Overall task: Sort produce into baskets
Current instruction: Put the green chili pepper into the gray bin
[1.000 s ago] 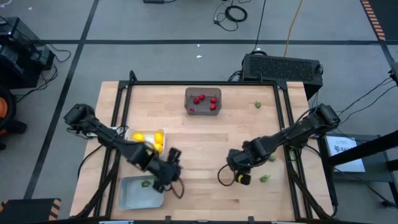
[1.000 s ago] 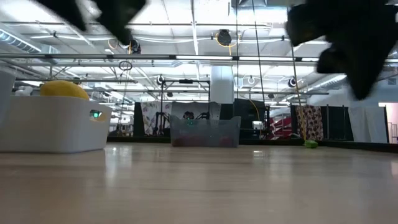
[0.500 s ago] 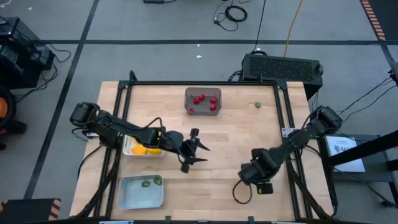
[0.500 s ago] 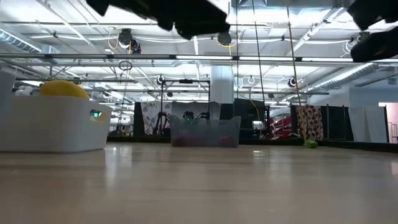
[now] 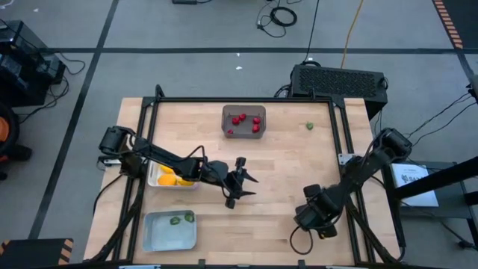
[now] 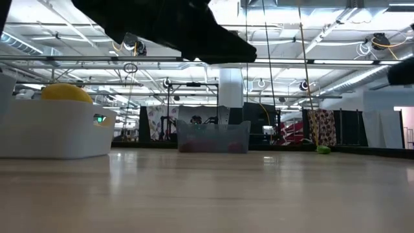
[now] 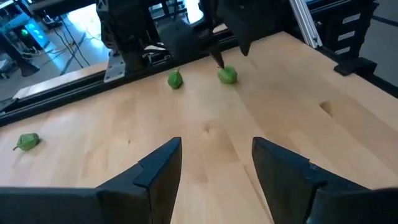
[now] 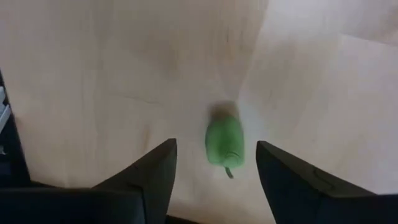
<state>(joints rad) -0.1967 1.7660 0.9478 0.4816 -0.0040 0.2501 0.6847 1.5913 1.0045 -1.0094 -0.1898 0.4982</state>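
Produce mostly sorted: red berries [image 5: 240, 119] in the dark grey bin [image 5: 243, 122] at the far edge, yellow rounds [image 5: 170, 179] in the white tray [image 5: 154, 176] at left, two green pieces [image 5: 181, 219] in the grey-blue tray [image 5: 169, 231] near the front-left corner. We note the left gripper [image 5: 240, 181] has swung from over that grey-blue tray out to mid-tabletop, jaws parted and holding nothing; we take it that its green piece is delivered. Right gripper [image 5: 320, 221] has shifted toward the front right edge and spread its jaws in the last second. Its wrist view shows a green pepper [image 8: 224, 142] lying on the tabletop between the open fingers [image 8: 153, 176], not yet gripped. We judge a pick is starting. One more green piece [image 5: 309, 126] sits alone near the far right corner.
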